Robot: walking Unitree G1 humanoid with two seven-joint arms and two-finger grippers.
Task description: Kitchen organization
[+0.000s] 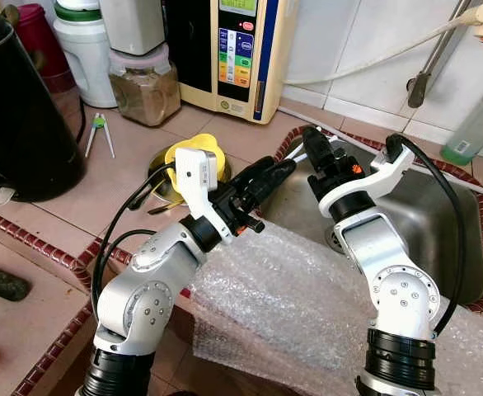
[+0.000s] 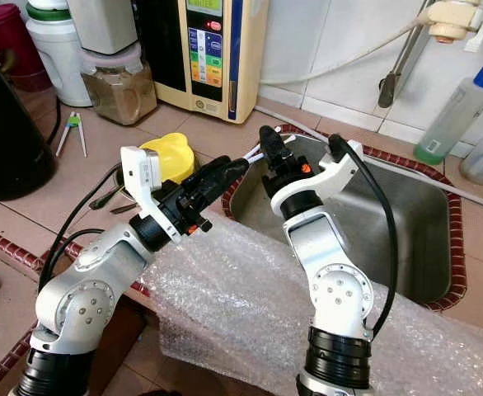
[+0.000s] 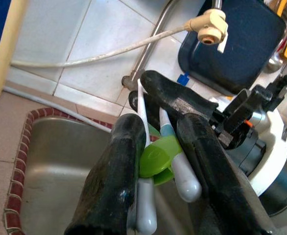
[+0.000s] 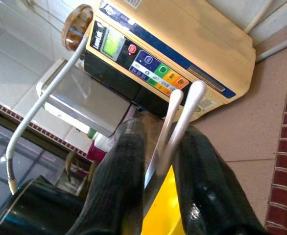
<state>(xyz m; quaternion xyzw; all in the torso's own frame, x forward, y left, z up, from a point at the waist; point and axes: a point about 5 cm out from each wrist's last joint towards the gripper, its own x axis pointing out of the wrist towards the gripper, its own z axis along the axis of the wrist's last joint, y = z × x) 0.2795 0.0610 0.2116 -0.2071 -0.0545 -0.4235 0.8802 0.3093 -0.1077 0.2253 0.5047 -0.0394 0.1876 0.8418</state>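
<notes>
A pair of white training chopsticks (image 3: 175,169) joined by a green clip sits between the fingers of my left gripper (image 3: 160,127), which is shut on it. My right gripper (image 4: 161,129) is shut on the thin ends of the same chopsticks (image 4: 182,105). The two grippers meet tip to tip above the left rim of the steel sink (image 1: 439,223), the left gripper (image 2: 233,169) coming from the counter side and the right gripper (image 2: 268,140) from the front. A short white stretch of the chopsticks (image 2: 254,153) shows between them.
A second pair of chopsticks (image 1: 99,132) lies on the tiled counter by a black kettle (image 1: 19,107). A yellow lid (image 1: 194,153) sits behind my left wrist. Bubble wrap (image 1: 291,289) drapes the front edge. A water purifier (image 1: 233,49), a jar (image 1: 145,87) and a green bottle (image 1: 476,124) stand at the back.
</notes>
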